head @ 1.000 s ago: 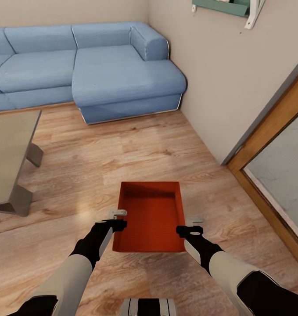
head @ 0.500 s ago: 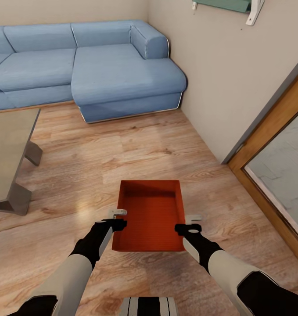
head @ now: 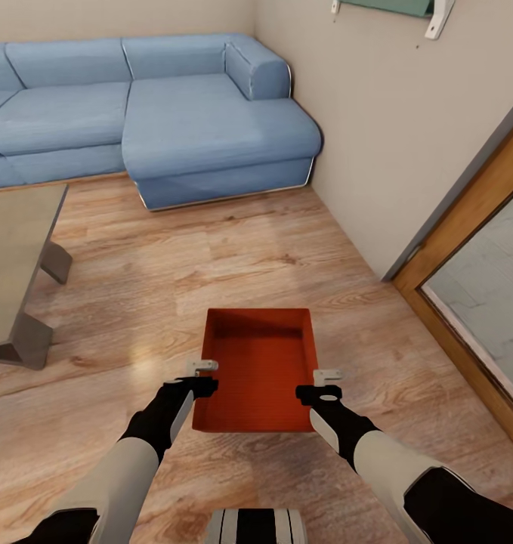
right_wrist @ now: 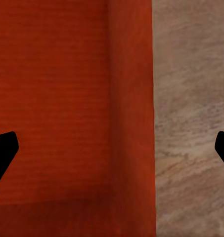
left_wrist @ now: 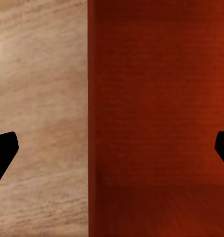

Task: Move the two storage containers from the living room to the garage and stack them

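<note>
Between left hand [head: 203, 375], right hand [head: 326, 383], storage container [head: 260, 370]

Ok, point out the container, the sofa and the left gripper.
container [head: 260, 370], head view, on its inner floor.
sofa [head: 203, 121], head view, on the chaise seat cushion.
left gripper [head: 203, 376], head view, midway between its fingertips, at the container's left wall.

This is a home's living room. A blue sectional sofa [head: 158, 113] fills the corner of beige walls [head: 392, 128], well ahead of the jaws, on a light wood plank floor [head: 233, 264]. A low grey table [head: 14, 264] stands off to their left, a wood-framed doorway [head: 468, 249] to their right, and a green wall shelf [head: 392, 9] hangs high ahead.
</note>
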You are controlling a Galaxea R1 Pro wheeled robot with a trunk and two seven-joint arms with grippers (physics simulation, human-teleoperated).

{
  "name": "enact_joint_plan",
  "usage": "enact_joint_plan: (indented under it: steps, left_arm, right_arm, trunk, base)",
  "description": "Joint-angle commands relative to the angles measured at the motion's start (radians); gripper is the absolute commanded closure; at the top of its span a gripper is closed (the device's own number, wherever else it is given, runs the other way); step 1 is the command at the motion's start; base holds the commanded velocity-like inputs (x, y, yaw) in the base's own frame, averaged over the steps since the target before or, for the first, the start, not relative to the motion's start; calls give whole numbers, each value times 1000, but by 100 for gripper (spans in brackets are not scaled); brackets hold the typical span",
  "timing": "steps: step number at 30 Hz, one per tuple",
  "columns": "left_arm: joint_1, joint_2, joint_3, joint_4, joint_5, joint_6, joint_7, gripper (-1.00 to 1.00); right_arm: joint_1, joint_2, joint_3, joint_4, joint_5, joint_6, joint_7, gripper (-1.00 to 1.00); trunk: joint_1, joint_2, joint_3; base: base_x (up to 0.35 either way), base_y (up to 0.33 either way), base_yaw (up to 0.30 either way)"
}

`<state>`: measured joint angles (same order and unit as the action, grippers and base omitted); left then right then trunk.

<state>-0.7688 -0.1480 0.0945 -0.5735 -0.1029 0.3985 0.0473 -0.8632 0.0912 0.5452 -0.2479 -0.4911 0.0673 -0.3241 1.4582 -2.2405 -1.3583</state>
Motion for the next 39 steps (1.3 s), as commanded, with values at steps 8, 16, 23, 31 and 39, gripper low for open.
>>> enact_joint_plan:
  steps: [8, 16, 23, 31, 39]
  left_arm:
    - [0, 1, 8, -2, -11, 5, -3, -100]
    - [-1, 14, 7, -2, -12, 5, -3, -100]
    - [-1, 19, 7, -2, -11, 5, -3, -100]
    - [-1, 18, 7, -2, -11, 5, -3, -100]
    - [-1, 18, 8, -2, -11, 5, -3, -100]
  right_arm:
    - [0, -2, 9, -2, -4, 5, -7, -100]
    - [0, -3, 9, -2, -4, 3, -7, -100]
    - [0, -4, 8, -2, -4, 3, -7, -100]
    - [0, -5, 7, -2, -4, 2, -7, -100]
    - [0, -6, 8, -2, -4, 3, -7, -100]
  trunk:
    - [11, -22, -10]
    - [11, -22, -10]
    - [11, -22, -10]
    - [27, -50, -23]
    - [54, -99, -45]
  base:
    - [0, 0, 0]
    - [0, 0, 0]
    - [0, 0, 0]
    - [0, 0, 0]
    - [0, 0, 0]
